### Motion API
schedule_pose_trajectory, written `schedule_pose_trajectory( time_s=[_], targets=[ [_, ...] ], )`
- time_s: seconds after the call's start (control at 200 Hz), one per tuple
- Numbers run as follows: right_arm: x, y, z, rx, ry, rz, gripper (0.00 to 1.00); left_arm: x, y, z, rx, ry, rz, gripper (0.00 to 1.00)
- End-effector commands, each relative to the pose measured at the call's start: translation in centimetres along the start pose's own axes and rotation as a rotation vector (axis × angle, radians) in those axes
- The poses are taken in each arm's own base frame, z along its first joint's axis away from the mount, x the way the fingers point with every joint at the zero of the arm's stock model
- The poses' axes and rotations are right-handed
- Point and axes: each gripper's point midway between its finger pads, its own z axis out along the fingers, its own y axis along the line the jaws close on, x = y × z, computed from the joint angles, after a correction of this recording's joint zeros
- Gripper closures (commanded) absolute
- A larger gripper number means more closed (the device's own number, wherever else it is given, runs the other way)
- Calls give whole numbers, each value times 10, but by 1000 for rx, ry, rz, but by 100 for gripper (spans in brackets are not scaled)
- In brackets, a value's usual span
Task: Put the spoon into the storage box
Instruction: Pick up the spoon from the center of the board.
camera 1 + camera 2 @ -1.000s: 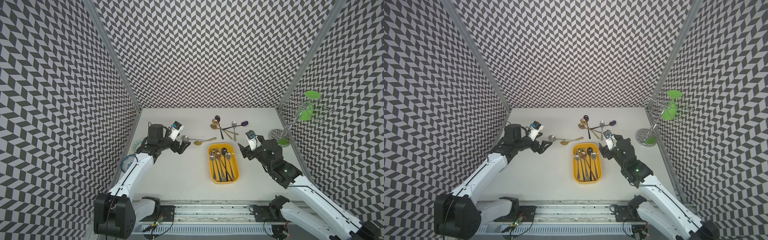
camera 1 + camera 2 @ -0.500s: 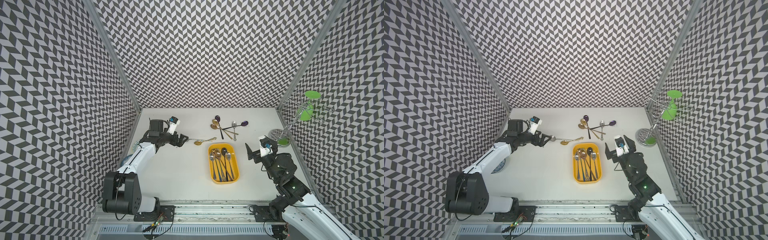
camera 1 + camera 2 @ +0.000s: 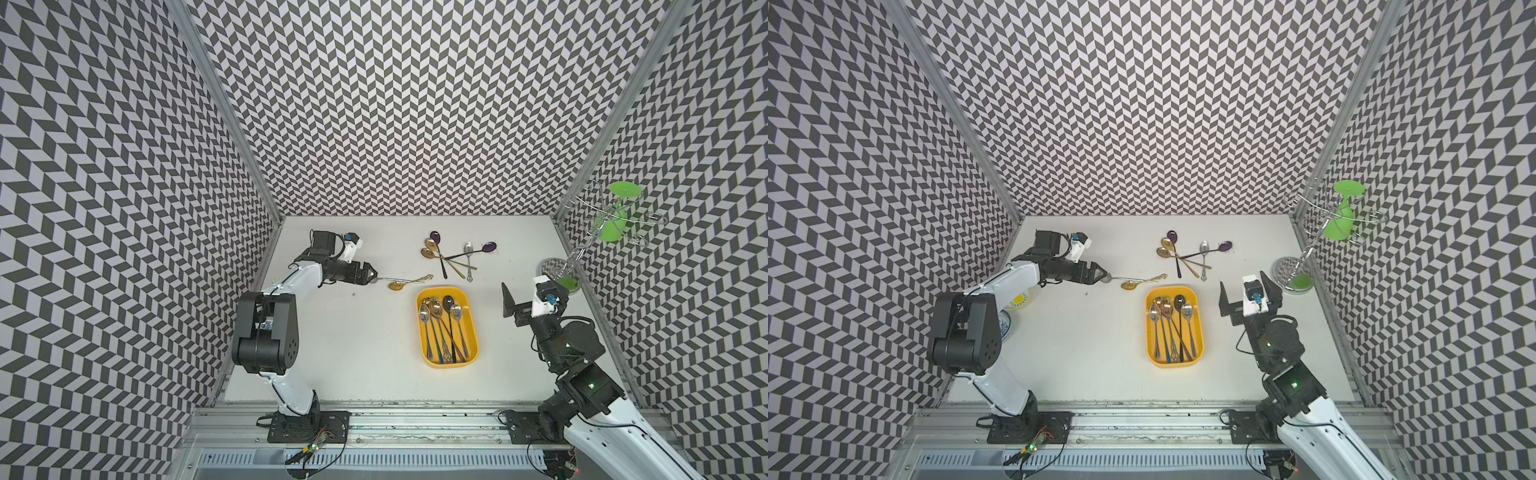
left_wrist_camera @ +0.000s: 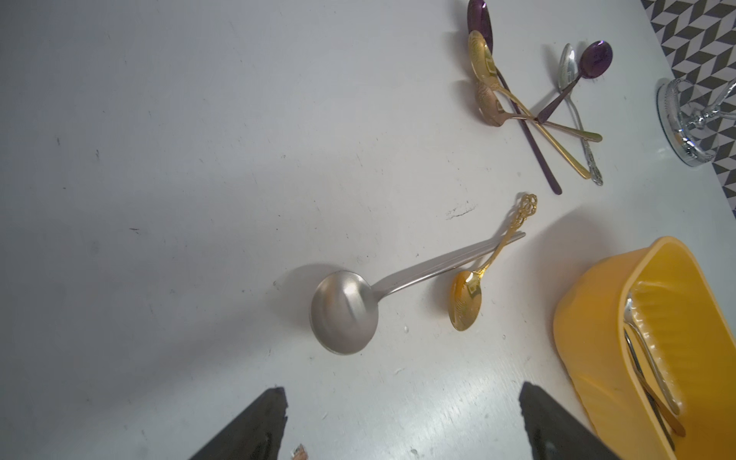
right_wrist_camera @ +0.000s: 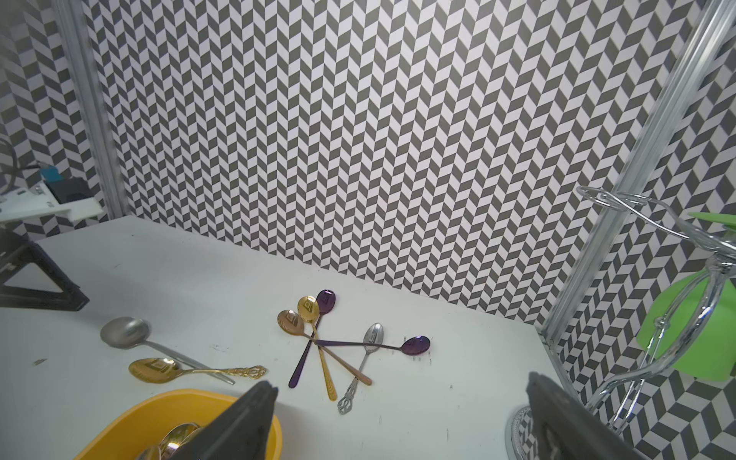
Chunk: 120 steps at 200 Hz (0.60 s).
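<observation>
Both wide (empty): left gripper [image 3: 371, 274] low by silver spoon [image 4: 344, 314], right gripper [image 3: 1248, 296] high.

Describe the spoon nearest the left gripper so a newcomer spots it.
Find the yellow storage box mid-table. Just beyond its far end, toward the left gripper, two spoons lie crossed. Yours is the plain silver spoon with a big round bowl and straight handle; the gold spoon beside it is smaller with an ornate handle.
</observation>
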Motion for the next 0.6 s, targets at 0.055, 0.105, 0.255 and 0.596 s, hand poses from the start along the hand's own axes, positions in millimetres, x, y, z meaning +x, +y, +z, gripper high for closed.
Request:
schedule_pose_trajectory(
  time_s=[0.055,0.105,0.255,0.596],
  targets=[
    [-17,-10,-5,43,-81,41,0,4,9,13,32,61,-76,8],
    [-15,-12,-5,53,-74,38,0,6,11,18,41,80,-85,11],
    [-17,-11,-6,48,-89,40,0,12,19,33,56,125,-120,16],
    [-12,-13,-6,59,-72,39,0,18,32,56,94,187,-163,34]
  ],
)
